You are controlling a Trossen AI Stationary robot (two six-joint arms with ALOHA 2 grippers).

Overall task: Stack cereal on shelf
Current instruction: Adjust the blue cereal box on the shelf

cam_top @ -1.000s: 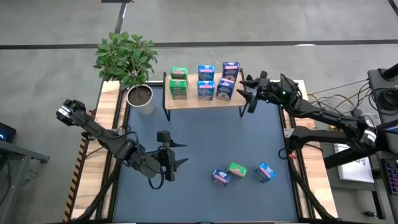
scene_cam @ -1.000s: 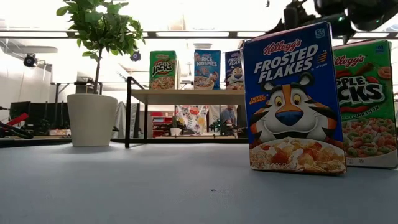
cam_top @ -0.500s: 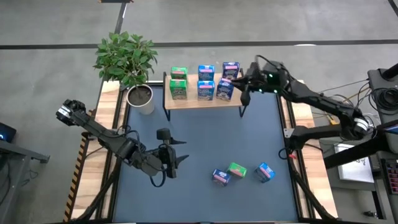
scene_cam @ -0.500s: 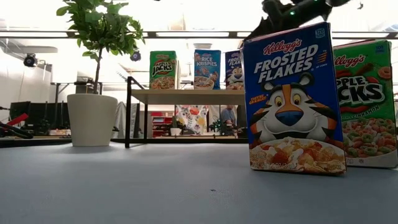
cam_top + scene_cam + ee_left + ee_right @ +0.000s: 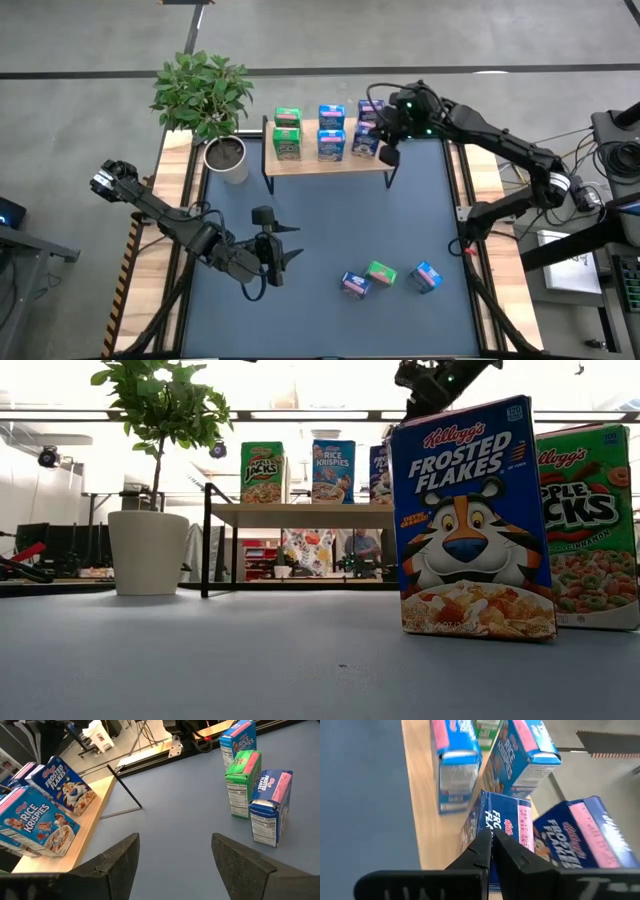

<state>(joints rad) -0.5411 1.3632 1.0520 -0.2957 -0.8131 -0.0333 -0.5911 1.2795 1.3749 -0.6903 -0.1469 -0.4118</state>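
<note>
The right hand (image 5: 381,128) has swung in over the shelf (image 5: 330,163) and pinched shut, empty, with a leaning Frosted Flakes box (image 5: 506,831) just beyond its fingertips, apparently to straighten it.

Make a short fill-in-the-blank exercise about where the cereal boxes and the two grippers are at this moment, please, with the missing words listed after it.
1. The number of cereal boxes standing on the dark tabletop, not on the shelf, is ____.
2. The right gripper, at the shelf's right end, has its fingers ____.
3. The left gripper waits above the tabletop with its fingers ____.
4. The white pot beside the shelf holds a ____.

Missing words: three; shut; open; plant
</note>
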